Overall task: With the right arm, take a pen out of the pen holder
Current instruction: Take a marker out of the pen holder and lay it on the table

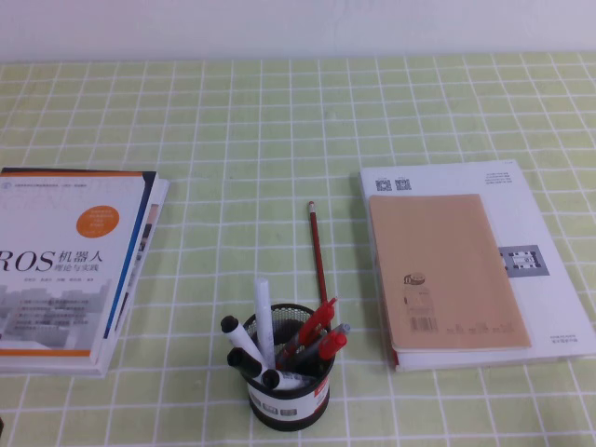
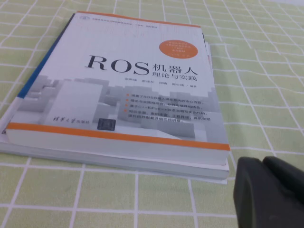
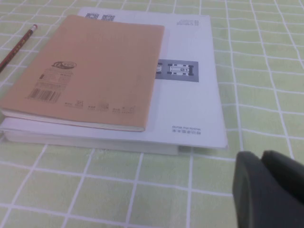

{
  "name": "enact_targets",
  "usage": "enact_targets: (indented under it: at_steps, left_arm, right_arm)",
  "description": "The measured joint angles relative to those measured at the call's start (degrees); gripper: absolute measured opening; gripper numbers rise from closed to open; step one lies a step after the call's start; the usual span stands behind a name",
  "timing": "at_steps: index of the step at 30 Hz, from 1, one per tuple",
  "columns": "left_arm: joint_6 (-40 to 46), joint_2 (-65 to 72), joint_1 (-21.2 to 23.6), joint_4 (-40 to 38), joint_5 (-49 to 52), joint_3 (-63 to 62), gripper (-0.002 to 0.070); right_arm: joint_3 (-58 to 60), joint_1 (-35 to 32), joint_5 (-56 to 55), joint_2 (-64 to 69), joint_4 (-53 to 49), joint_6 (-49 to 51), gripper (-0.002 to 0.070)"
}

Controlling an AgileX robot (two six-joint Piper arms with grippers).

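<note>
Pen holder: the black mesh pen holder (image 1: pixel 279 400) stands upright at the near middle of the green-checked surface (image 1: pixel 279 121), well apart from both books.
Contents: red pens (image 1: pixel 321 326) lean out to the right, black markers (image 1: pixel 244 349) sit on the left and near side, and a white pen (image 1: pixel 264 317) stands tallest in the middle. All are packed closely.
Right gripper: the right gripper (image 3: pixel 266 190) hangs low over the near right of the surface, just near of the white book (image 1: pixel 549 279) that carries the tan notebook (image 1: pixel 447 275). Its jaws are closed on nothing.
Left gripper: the left gripper (image 2: pixel 266 190) sits low at the near left, just off the near corner of the ROS book (image 1: pixel 65 270). I cannot tell how its jaws stand.
Stage: my judgement is that the reach has not started, since no pen is touched.
Risk, jaws: they must spread before descending. Closed tips would push the pens aside or tip the holder.
Risk, crowding: the red pens lie against each other, so a loose aim could pinch two at once.
Risk, holder: it looks light. A slanted pull along a leaning pen could drag or topple it.
Risk, pencil: the loose pencil (image 1: pixel 318 251) lies just far of the holder and could be knocked, or taken for the target.
</note>
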Motion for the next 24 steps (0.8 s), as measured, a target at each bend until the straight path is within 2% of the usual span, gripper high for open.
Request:
enact_targets:
  at_steps: [24]
  left_arm:
    - [0.0, 0.0, 0.0, 0.0, 0.0, 0.0, -0.0008]
  right_arm:
    - [0.0, 0.0, 0.0, -0.1, 0.8, 0.0, -0.0013]
